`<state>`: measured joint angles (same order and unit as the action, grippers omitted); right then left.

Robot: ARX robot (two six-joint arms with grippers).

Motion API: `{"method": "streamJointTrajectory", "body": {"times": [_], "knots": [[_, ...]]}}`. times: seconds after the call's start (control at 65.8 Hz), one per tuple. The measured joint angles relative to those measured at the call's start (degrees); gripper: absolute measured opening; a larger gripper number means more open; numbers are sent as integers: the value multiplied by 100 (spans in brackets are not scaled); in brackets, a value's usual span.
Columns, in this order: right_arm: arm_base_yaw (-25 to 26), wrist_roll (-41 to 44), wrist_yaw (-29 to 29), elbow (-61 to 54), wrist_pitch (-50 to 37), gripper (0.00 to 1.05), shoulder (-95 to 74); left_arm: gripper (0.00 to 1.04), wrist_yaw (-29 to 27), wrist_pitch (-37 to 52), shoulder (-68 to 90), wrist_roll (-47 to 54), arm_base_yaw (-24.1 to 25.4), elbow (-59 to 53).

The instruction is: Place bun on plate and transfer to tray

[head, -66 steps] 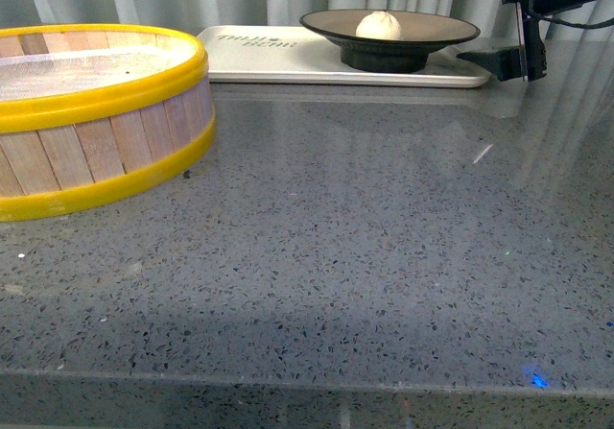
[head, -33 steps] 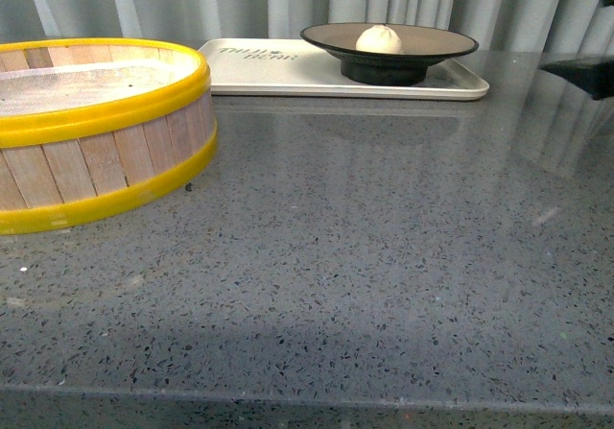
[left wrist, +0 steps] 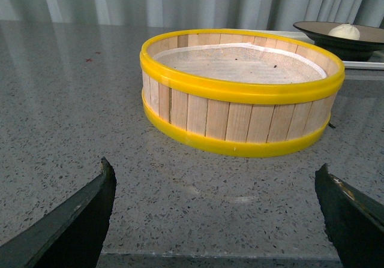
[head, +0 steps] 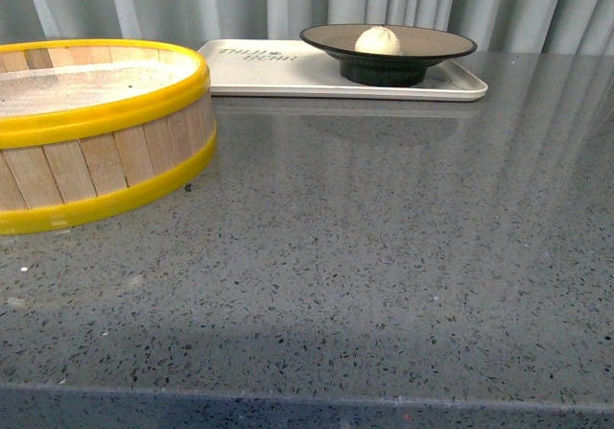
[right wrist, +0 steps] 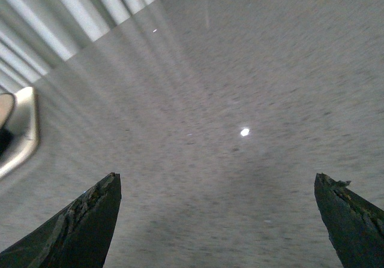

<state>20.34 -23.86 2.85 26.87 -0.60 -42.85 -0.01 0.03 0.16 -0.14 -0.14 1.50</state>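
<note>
The bun [head: 378, 39] sits near the middle of the plate [head: 436, 41], and the plate stands on the right half of the tray [head: 278, 69], at about one o'clock on the far side of the worktop [head: 365, 256] in the front view. Judged from how things lie, both steps of the task look done, so the relation that matters is clearance rather than approach.

The left end effector [left wrist: 216, 217] has its fingers spread wide apart with nothing between them. From it, the yellow-rimmed wooden steamer basket [left wrist: 240, 91] lies dead ahead at twelve o'clock, and the bun [left wrist: 345, 31] on its plate [left wrist: 312, 28] shows beyond at about two o'clock, well apart.

The right end effector [right wrist: 219, 223] is also spread wide and empty, over bare worktop. A rounded cream corner at its nine o'clock is probably the tray [right wrist: 21, 133], though the picture is blurred; if so, the right arm is the nearer one. The bun has no long axis to speak of.

The front view shows neither arm. Only the wrist views show the open fingers, and only the left one shows the basket's mesh floor.
</note>
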Motion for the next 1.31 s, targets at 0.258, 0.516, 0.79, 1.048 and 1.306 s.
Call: {"method": "streamJointTrajectory", "body": {"times": [0.258, 0.516, 0.79, 1.048, 1.306], "knots": [[-787, 2247, -1174, -1095, 391, 66, 2916, 98, 0, 0, 2, 0, 0, 0], [-2004, 2350, -289, -2249, 120, 16, 3901, 98, 0, 0, 2, 0, 0, 0], [-2013, 2371, -293, -2653, 81, 2, 4264, 98, 0, 0, 2, 0, 0, 0], [-2013, 2371, -291, -2653, 81, 2, 4264, 98, -2, 0, 2, 0, 0, 0], [-2013, 2369, -291, -2653, 81, 2, 4264, 98, 0, 0, 2, 0, 0, 0]]}}
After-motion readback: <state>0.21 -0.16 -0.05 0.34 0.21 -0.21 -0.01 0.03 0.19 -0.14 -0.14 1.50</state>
